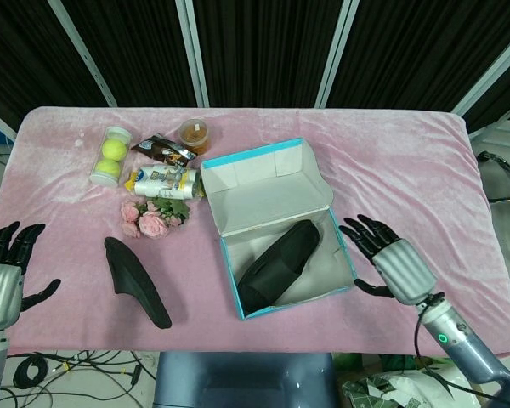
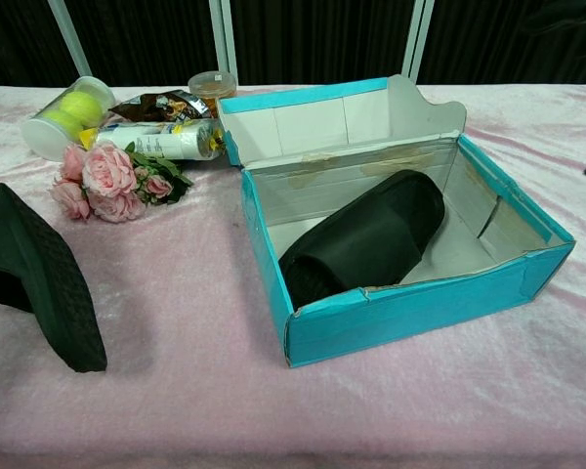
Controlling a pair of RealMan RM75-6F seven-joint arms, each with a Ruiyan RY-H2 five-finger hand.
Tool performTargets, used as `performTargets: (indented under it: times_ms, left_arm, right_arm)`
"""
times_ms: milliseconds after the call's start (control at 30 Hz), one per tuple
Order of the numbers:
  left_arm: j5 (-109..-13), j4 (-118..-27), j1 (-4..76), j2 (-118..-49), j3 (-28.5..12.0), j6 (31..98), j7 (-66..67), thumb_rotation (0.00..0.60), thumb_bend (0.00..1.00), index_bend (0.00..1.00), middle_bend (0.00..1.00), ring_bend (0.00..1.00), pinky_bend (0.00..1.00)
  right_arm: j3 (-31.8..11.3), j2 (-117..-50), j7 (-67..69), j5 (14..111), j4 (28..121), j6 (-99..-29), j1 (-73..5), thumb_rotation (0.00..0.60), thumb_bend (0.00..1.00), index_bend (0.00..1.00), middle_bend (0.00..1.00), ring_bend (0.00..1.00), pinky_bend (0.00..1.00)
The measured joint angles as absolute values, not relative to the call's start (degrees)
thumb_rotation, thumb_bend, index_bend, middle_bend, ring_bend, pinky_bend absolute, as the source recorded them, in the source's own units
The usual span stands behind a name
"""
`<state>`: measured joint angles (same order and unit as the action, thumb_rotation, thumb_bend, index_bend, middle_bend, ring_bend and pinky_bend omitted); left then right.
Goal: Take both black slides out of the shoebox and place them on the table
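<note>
One black slide [image 1: 136, 282] already lies on the pink-covered table [image 1: 425, 170] near its front-left corner, while the second slide [image 1: 279, 265] sits inside the open teal shoebox [image 1: 276, 191] at the table's middle, so the task looks about half done. The left hand [image 1: 4, 268] at the left edge and the right hand [image 1: 391, 259] just beside the box both hold nothing, fingers spread. The chest view shows at most a dark sliver at its right edge, too small to identify.

Two slides, one [image 1: 136, 281] out by my left hand [image 1: 4, 270], one [image 1: 279, 264] boxed by my right hand [image 1: 389, 259], one shoebox [image 1: 276, 178], one ball tube [image 1: 110, 155], two balls, one bouquet [image 1: 152, 218], one bottle [image 1: 163, 183], one snack packet [image 1: 163, 150], one jar [image 1: 194, 133]
</note>
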<state>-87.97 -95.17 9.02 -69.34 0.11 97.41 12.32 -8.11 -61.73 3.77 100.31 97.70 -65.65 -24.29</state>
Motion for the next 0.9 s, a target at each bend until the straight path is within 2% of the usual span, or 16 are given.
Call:
performTargets:
  times_ms: [100,300,533,900]
  left_arm:
    - [-88.4,-94.2,8.3,-69.4,-0.2,97.7,11.4,0.6,0.0,0.13,0.18,0.07,0.14]
    - [-88.4,-93.7,7.9,-69.6,-1.1,97.2,9.7,0.6,0.0,0.13,0.17,0.07,0.14]
    - [-88.0,-92.6,7.5,-70.0,-1.7,96.0,8.4,0.6,0.0,0.13,0.16,0.07,0.14]
    - [-86.6,-90.8,6.5,-70.7,-2.3,94.0,6.3,0.6,0.0,0.12,0.16,0.07,0.14]
  right_arm:
    - [-9.1,-62.8,0.8,97.7,97.9,-59.2,-28.6,0.6,0.07,0.08,0.07,0.0,0.16]
    - [-9.8,-66.0,-5.6,92.7,97.3,-50.7,-34.9,0.6,0.06,0.11,0.07,0.0,0.16]
    - [-9.0,-69.6,-11.1,91.1,95.1,-46.6,-38.6,0.6,0.06,0.17,0.09,0.0,0.16]
    - [-7.8,-72.5,-16.3,87.2,93.1,-42.8,-42.4,0.6,0.06,0.18,0.09,0.0,0.16]
